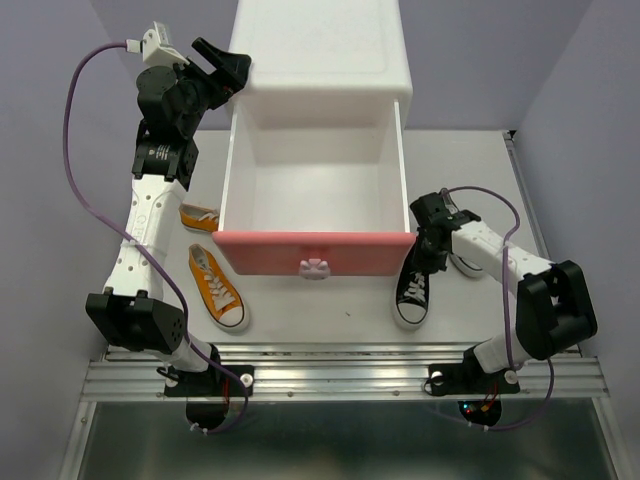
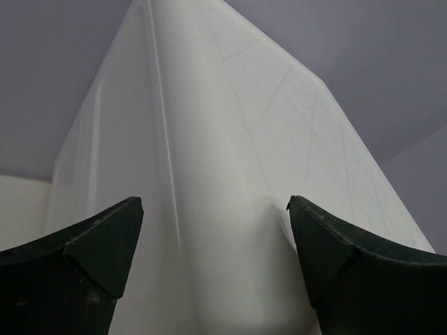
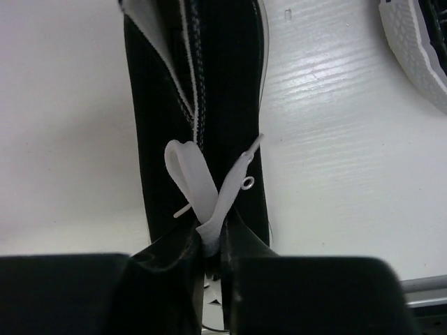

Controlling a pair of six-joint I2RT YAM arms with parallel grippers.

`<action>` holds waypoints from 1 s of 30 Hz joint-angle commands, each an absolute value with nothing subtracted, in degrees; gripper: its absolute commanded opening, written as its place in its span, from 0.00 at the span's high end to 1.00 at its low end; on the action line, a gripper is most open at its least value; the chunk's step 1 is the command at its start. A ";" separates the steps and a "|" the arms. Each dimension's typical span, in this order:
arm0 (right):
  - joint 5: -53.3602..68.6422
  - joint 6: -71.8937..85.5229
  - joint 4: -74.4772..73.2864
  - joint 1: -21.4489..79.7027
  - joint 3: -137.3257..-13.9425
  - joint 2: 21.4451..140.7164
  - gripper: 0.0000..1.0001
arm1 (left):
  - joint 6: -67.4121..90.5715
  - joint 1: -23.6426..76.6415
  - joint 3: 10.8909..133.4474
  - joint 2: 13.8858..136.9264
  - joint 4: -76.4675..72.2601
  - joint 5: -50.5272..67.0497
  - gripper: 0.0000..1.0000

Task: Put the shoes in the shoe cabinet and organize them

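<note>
The shoe cabinet (image 1: 320,50) stands at the back, and its upper drawer (image 1: 235,190) is pulled out, with a pink front and bunny knob (image 1: 314,266); the drawer's inside shows nothing in it. Right of the drawer, my right gripper (image 1: 430,252) is shut on a black shoe (image 1: 413,297). In the right wrist view the right gripper (image 3: 213,241) pinches that black shoe (image 3: 223,84) at its white laces. A second black shoe (image 3: 412,49) lies just beyond it. Two orange shoes (image 1: 215,287) (image 1: 200,217) lie left of the drawer. My left gripper (image 1: 228,68) is open at the cabinet's top left corner (image 2: 209,139).
The pulled-out drawer fills the middle of the white table (image 1: 330,315). The left arm rises along the cabinet's left side, above the orange shoes. Purple walls close in the back and both sides. A metal rail (image 1: 340,375) runs along the near edge.
</note>
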State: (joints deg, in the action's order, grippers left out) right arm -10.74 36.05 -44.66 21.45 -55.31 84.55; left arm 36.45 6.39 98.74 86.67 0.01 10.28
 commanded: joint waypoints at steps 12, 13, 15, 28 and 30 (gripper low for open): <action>-30.83 33.93 -47.81 21.80 -82.16 78.05 0.99 | 28.74 5.98 95.45 88.59 21.09 9.58 0.05; -34.50 31.75 -47.73 21.80 -84.35 78.39 0.99 | 28.74 5.98 95.62 88.68 21.53 9.49 0.05; -38.04 29.11 -47.81 21.80 -91.64 80.14 0.99 | 28.83 5.98 96.41 89.12 22.14 9.49 0.05; -42.38 10.73 -30.87 21.18 -128.36 88.50 0.99 | 31.11 5.98 97.73 89.82 22.32 9.84 0.05; -40.00 10.11 -28.31 21.18 -131.65 89.64 1.00 | 31.20 5.98 98.61 90.09 22.59 9.84 0.05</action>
